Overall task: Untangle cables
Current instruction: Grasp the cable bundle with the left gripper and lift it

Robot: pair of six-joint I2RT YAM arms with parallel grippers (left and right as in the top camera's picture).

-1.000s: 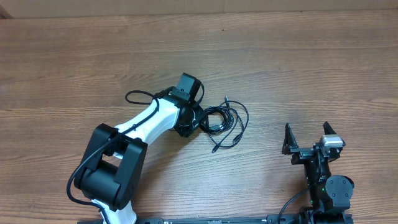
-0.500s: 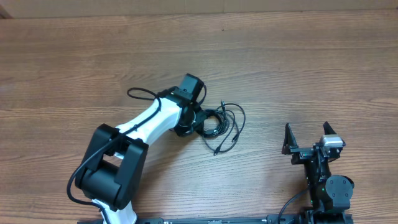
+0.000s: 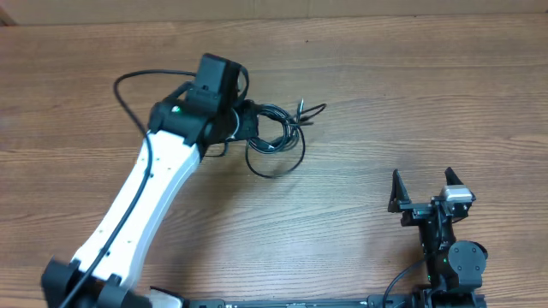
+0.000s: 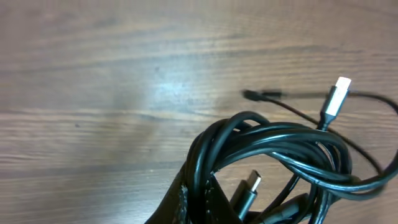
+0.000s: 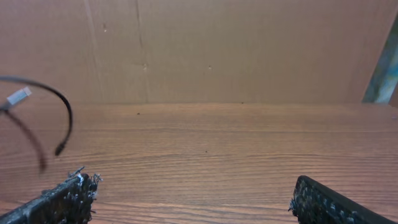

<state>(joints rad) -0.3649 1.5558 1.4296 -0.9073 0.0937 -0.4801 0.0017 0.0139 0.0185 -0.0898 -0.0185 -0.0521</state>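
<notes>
Cables hang bunched in a black tangle above the wooden table, a little toward 12 o'clock from the middle of the overhead view. The left gripper is at the tangle's 9 o'clock side, its jaws clamped together on the cords. It ends the white left arm, which reaches in from the 7 o'clock corner. One wide loop hangs out of the tangle toward 6 o'clock, and two thin ends stick out toward 2 o'clock.

The left wrist view shows the tangle close up in its 4 o'clock part. Several cords cross one another in a thick arc, and a dark finger at the bottom edge presses against the strands. A silvery plug points toward 1 o'clock above the arc, and a dark plug shows beneath it. A small thin tip lies toward 12 o'clock. The tangle is held clear of the wood here.

The right gripper is at 4 o'clock in the overhead view, well apart from the cables, which lie toward its 10 o'clock. Its jaws stand wide apart. In its own wrist view the fingertips show at the two lower corners with only bare wood between them. A cardboard wall rises behind the table, and a curved cord end shows at 9 o'clock.
</notes>
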